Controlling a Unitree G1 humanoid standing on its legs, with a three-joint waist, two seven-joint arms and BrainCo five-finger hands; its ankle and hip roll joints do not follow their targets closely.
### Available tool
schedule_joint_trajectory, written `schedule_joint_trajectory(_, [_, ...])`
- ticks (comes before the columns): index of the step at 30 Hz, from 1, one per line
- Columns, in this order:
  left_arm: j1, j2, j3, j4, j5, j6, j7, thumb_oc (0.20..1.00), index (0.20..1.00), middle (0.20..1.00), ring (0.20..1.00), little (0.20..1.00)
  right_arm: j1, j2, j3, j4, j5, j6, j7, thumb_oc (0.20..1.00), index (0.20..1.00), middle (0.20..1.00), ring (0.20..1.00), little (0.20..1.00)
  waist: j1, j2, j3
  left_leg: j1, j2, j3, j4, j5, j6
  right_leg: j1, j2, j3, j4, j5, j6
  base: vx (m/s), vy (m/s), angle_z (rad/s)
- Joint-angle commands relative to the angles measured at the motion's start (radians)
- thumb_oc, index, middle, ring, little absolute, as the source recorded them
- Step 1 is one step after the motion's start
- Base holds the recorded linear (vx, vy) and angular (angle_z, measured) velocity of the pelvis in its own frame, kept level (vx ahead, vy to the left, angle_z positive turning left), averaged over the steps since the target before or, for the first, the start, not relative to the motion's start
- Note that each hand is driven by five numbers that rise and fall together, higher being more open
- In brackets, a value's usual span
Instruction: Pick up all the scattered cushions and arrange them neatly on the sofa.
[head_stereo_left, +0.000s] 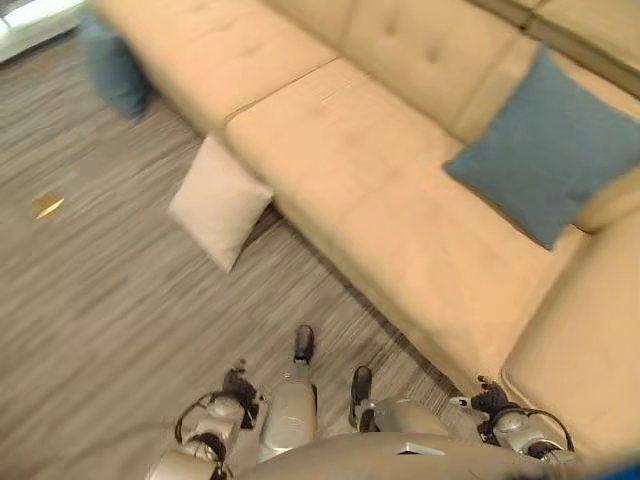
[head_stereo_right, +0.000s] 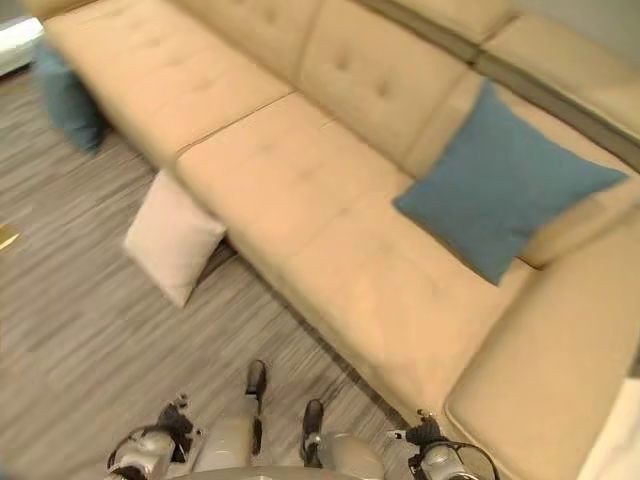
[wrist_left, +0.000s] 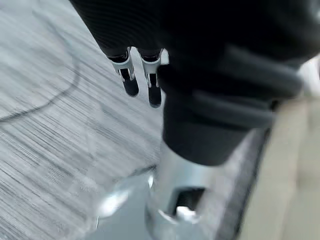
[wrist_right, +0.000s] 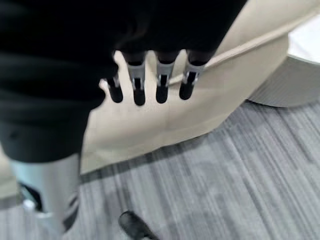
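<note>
A cream cushion (head_stereo_left: 218, 201) stands on the floor, leaning against the front of the beige sofa (head_stereo_left: 350, 170). One blue cushion (head_stereo_left: 548, 148) rests on the sofa seat at the right, tilted against the backrest. Another blue cushion (head_stereo_left: 112, 65) sits on the floor by the sofa's far left end. My left hand (wrist_left: 145, 82) hangs low over the floor, its fingers straight and empty. My right hand (wrist_right: 150, 82) hangs beside the sofa's front corner, fingers straight too, holding nothing. Both hands are well short of the cushions.
A small yellow object (head_stereo_left: 45, 205) lies on the grey striped floor at the left. A pale rounded object (wrist_right: 295, 70) stands on the floor past the sofa's right end. Open floor stretches between me and the cream cushion.
</note>
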Motion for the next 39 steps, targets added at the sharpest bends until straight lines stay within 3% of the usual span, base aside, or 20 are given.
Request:
schedule_joint_trajectory(1, [-0.018,-0.020,-0.007,-0.028,0.011,-0.019,-0.015,1.000,1.000,1.000,1.000,1.000,0.019,0.012,-0.042,-0.008,0.042,-0.010,-0.015,1.000,1.000,1.000,1.000,1.000,-0.071,0.004,-0.034,0.111,-0.013,0.105,-0.054,-0.086,0.074,0.033,-0.062,0.041,-0.027,-0.016,0.203,-0.01,0.111,1.46])
schedule_joint_trajectory(3, [-0.012,-0.028,-0.026,-0.033,0.022,-0.015,-0.020,1.000,1.000,1.000,1.000,1.000,0.017,0.026,-0.035,-0.005,0.032,-0.005,-0.019,1.000,1.000,1.000,1.000,1.000,-0.080,0.013,-0.049,0.158,-0.013,0.135,-0.137,-0.078,0.071,0.046,-0.072,-0.008,-0.017,-0.011,0.219,0.05,0.222,1.95])
schedule_joint_trajectory(9, [0.015,-0.004,0.025,-0.004,0.012,-0.008,-0.014,1.000,1.000,1.000,1.000,1.000,-0.019,0.051,-0.007,-0.028,0.012,-0.008,-0.026,1.000,1.000,1.000,1.000,1.000,-0.044,0.005,-0.043,0.173,-0.055,0.070,-0.224,-0.055,0.101,-0.009,-0.104,0.018,0.109,-0.015,0.240,0.01,0.196,0.14])
schedule_joint_trajectory(12, [0.010,0.029,0.033,-0.006,-0.001,-0.018,-0.010,1.000,1.000,1.000,1.000,1.000,-0.030,0.033,-0.005,-0.028,0.053,-0.007,0.003,1.000,1.000,1.000,1.000,1.000,-0.050,0.000,-0.040,0.184,-0.075,0.001,-0.254,-0.035,0.103,-0.058,-0.027,0.196,0.131,-0.029,0.247,0.05,0.029,0.89])
schedule_joint_trajectory(14, [0.012,0.038,0.042,-0.009,-0.009,-0.022,-0.011,1.000,1.000,1.000,1.000,1.000,-0.022,0.023,-0.006,-0.026,0.065,-0.007,0.009,1.000,1.000,1.000,1.000,1.000,-0.046,-0.004,-0.036,0.184,-0.088,-0.035,-0.257,-0.028,0.101,-0.062,-0.002,0.239,0.118,-0.032,0.240,0.08,-0.014,1.13])
schedule_joint_trajectory(16, [0.001,0.038,0.030,0.004,0.004,-0.022,-0.020,1.000,1.000,1.000,1.000,1.000,-0.036,-0.023,-0.002,0.002,0.019,0.007,0.019,1.000,1.000,1.000,1.000,1.000,-0.044,-0.010,-0.027,0.192,-0.094,-0.074,-0.259,-0.029,0.088,-0.040,0.000,0.219,0.089,-0.029,0.233,0.17,-0.268,1.25])
schedule_joint_trajectory(17, [0.006,0.071,0.072,-0.011,-0.027,-0.028,-0.030,1.000,1.000,1.000,1.000,1.000,-0.010,-0.060,0.005,-0.128,0.047,-0.021,0.031,1.000,1.000,1.000,1.000,1.000,-0.036,-0.048,-0.011,0.146,-0.096,-0.093,-0.140,-0.075,0.062,-0.002,-0.013,0.173,0.052,-0.024,0.219,0.17,-0.410,1.59])
schedule_joint_trajectory(18, [-0.001,0.060,0.064,-0.043,-0.048,-0.028,-0.034,1.000,1.000,1.000,1.000,1.000,-0.001,-0.057,0.015,-0.112,0.042,-0.023,0.029,1.000,1.000,1.000,1.000,1.000,-0.032,-0.058,0.009,0.081,-0.099,-0.060,-0.038,-0.091,0.051,0.018,-0.028,0.145,0.035,-0.025,0.210,0.11,-0.329,2.90])
schedule_joint_trajectory(19, [-0.002,0.049,0.057,-0.040,-0.055,-0.023,-0.036,1.000,1.000,1.000,1.000,1.000,-0.001,-0.049,0.013,-0.088,0.050,-0.015,0.026,1.000,1.000,1.000,1.000,1.000,-0.026,-0.061,0.012,0.046,-0.084,-0.034,-0.020,-0.086,0.054,0.029,-0.032,0.122,0.022,-0.034,0.208,0.07,-0.086,2.93])
schedule_joint_trajectory(25, [0.015,0.028,0.033,-0.008,-0.017,0.000,-0.043,1.000,1.000,1.000,1.000,1.000,-0.007,-0.011,0.020,-0.012,0.038,0.007,0.022,1.000,1.000,1.000,1.000,1.000,0.003,-0.051,-0.027,-0.011,-0.044,0.034,-0.148,0.007,0.068,0.079,-0.018,0.084,0.011,-0.092,0.204,0.22,0.064,0.68])
schedule_joint_trajectory(31, [0.026,0.032,0.044,0.001,0.000,0.003,-0.039,1.000,1.000,1.000,1.000,1.000,-0.022,0.016,0.031,0.000,-0.004,0.012,0.019,1.000,1.000,1.000,1.000,1.000,0.010,-0.052,-0.053,0.070,-0.079,0.035,-0.184,-0.012,0.097,0.090,-0.059,0.108,0.097,-0.087,0.237,0.23,0.187,-0.36])
schedule_joint_trajectory(33, [0.015,0.039,0.048,-0.011,-0.007,0.004,-0.036,1.000,1.000,1.000,1.000,1.000,-0.043,0.023,0.036,-0.008,-0.011,0.013,0.021,1.000,1.000,1.000,1.000,1.000,0.007,-0.041,-0.034,0.097,-0.088,0.033,-0.193,-0.023,0.121,0.011,-0.079,0.137,0.280,-0.015,0.260,0.13,0.227,-0.37])
schedule_joint_trajectory(36, [0.000,0.047,0.042,-0.026,-0.019,-0.001,-0.038,1.000,1.000,1.000,1.000,1.000,-0.063,0.022,0.044,-0.018,-0.010,0.010,0.020,1.000,1.000,1.000,1.000,1.000,-0.002,-0.014,-0.007,0.130,-0.079,0.018,-0.210,-0.032,0.132,-0.090,-0.063,0.163,0.434,-0.010,0.254,0.11,0.148,-0.01])
schedule_joint_trajectory(38, [-0.001,0.050,0.039,-0.029,-0.023,-0.002,-0.042,1.000,1.000,1.000,1.000,1.000,-0.063,0.019,0.046,-0.022,-0.011,0.010,0.019,1.000,1.000,1.000,1.000,1.000,-0.006,-0.008,-0.001,0.148,-0.079,0.011,-0.216,-0.038,0.133,-0.116,-0.055,0.162,0.445,-0.017,0.246,0.16,0.071,0.31])
schedule_joint_trajectory(39, [-0.005,0.049,0.031,-0.033,-0.028,-0.005,-0.045,1.000,1.000,1.000,1.000,1.000,-0.063,0.015,0.048,-0.021,-0.007,0.010,0.019,1.000,1.000,1.000,1.000,1.000,-0.020,-0.003,0.002,0.178,-0.089,-0.001,-0.229,-0.046,0.130,-0.146,-0.031,0.156,0.378,-0.034,0.234,0.25,0.031,0.29])
